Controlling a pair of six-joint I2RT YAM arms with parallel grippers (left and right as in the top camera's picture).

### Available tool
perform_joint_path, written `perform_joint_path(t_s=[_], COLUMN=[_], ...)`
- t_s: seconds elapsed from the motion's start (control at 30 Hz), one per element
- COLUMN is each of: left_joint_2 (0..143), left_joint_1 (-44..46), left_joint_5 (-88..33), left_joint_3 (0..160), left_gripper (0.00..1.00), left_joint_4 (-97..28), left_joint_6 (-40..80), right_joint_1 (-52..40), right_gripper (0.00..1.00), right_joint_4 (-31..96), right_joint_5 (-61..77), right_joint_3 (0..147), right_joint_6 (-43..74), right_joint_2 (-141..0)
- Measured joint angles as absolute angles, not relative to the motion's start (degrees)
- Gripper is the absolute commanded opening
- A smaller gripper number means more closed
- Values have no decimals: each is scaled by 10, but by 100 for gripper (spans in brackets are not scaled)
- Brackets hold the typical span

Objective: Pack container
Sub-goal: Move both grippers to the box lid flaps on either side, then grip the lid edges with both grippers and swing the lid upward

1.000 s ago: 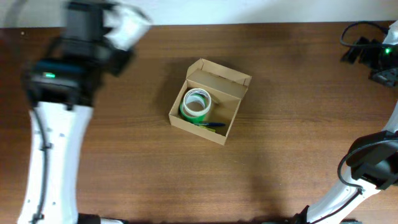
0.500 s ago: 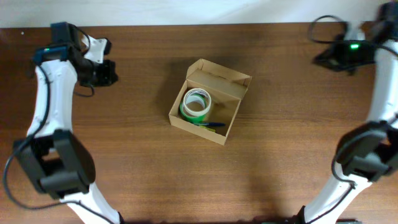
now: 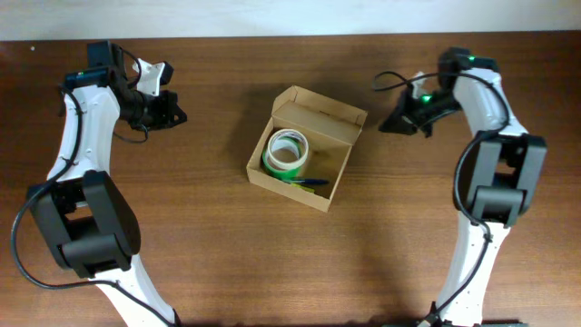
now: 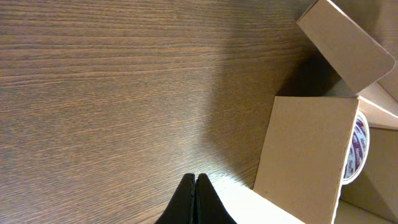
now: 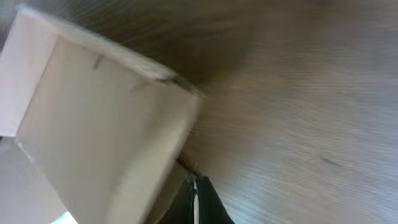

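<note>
Both arms have swung inward since a second ago. The left pincer point(image 3: 172, 113) has come away from the top left corner, and the right pincer point(image 3: 388, 125) has dropped in from the far right edge. The container point(image 3: 304, 150) has not shifted and now sits between the two pincers, well apart from the left one and near the right one. Its flap lid point(image 3: 322, 107) stands open on the far side. A green and white tape roll point(image 3: 286, 153) and a blue pen point(image 3: 307, 182) lie inside.

With contents already in and both arms closing on the box, the remaining work is probably folding the flap down.

In the left wrist view, the left pincer's fingers point(image 4: 188, 202) are pressed together with nothing between them. The container wall point(image 4: 305, 149) lies ahead and to their right, not touching. In the right wrist view, the right pincer point(image 5: 195, 196) also looks pressed together and empty, with the flap just ahead and to its left.

The right wrist view is smeared by motion, so the flap's edges are soft and the box interior is not visible. Overhead, both sets of fingertips are too small and dark to judge. The pen's near end is tucked under the roll, and the left wrist view shows only a sliver of the roll.
</note>
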State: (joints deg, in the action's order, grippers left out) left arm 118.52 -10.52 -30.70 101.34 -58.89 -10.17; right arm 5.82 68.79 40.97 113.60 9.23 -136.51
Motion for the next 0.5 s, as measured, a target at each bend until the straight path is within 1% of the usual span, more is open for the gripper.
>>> perform_joint_path(t_s=[0.27,0.5], left_joint_2=[1185,1186], left_joint_1=[-104,-88], left_joint_5=[-311,-311], left_joint_3=[1013,1013], left_gripper=[2,2], left_joint_4=[-589,-577], left_joint_6=[-102,-98], right_joint_1=[-14,-20], right_gripper=[4,4], right_joint_4=[632,621], right_joint_5=[438,446], right_joint_3=[1136,1136], right_joint_6=[107,112], right_joint_2=[-1365,-1365])
